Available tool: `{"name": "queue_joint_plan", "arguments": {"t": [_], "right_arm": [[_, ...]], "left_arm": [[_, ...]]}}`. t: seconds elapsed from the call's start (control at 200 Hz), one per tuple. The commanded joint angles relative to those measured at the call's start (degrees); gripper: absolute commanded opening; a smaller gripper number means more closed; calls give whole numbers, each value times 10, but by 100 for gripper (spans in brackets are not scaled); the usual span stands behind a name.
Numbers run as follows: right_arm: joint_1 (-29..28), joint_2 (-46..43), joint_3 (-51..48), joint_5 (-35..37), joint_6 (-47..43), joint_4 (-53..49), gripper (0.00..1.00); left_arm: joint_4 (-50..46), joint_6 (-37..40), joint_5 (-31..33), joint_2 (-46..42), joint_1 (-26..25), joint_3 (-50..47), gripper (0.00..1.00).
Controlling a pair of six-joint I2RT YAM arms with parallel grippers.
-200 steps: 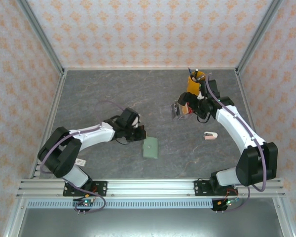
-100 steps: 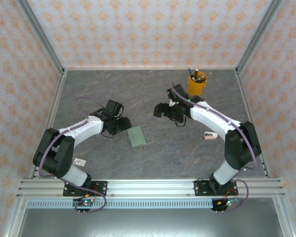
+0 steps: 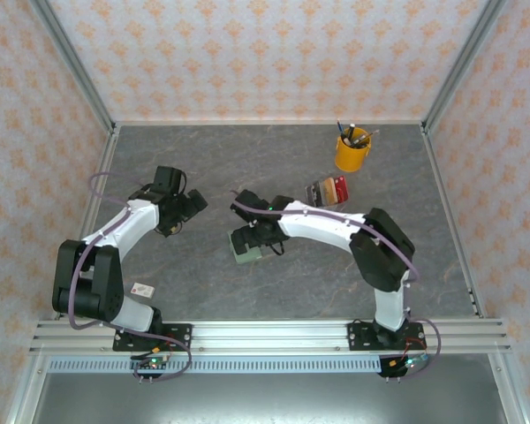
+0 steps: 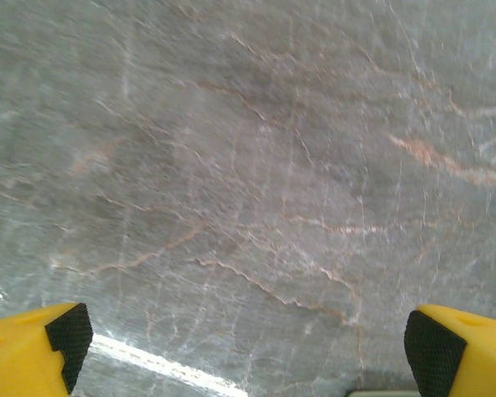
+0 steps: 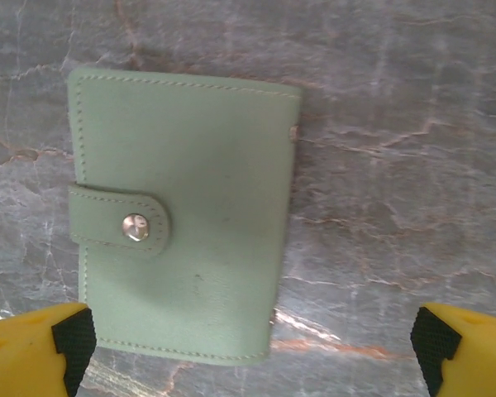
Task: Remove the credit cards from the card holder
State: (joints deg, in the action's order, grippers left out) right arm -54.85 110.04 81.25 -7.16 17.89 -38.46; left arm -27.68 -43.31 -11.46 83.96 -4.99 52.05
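Directly under wide-spread R jaws lies closed card holder (image 5: 182, 215).

Left white-and-black arm is bent at the elbow on its own side, with the yellow-fingered left gripper (image 3: 192, 205) spread wide, black pads (image 4: 67, 334) far apart. Right arm reaches across to the middle, wrist pointing down, right gripper (image 3: 247, 240) gaping just as wide.
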Motion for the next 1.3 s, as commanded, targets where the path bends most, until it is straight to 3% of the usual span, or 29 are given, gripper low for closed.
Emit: {"name": "queue_joint_plan", "arguments": {"t": [0.0,0.385,0.641,0.766,1.076,1.296], "right_arm": [[-20,24,35,51,-18,-40,100],[-39,82,78,94,-33,-86,100],[-35,37,28,167,-64,-103,100],[-11,9,-8,170,-55,-84,100],[37,-32,-21,66,12,-16,97],[48,-79,-63,-29,69,42,92]], "left_arm": [[-17,-20,28,-10,12,11,100],[-44,13,44,-30,17,5,100],[-20,30,4,-21,17,6,100],[-4,41,-29,-4,15,11,98],[15,94,-117,49,-53,51,92],[31,124,-203,64,-95,26,85]]}}
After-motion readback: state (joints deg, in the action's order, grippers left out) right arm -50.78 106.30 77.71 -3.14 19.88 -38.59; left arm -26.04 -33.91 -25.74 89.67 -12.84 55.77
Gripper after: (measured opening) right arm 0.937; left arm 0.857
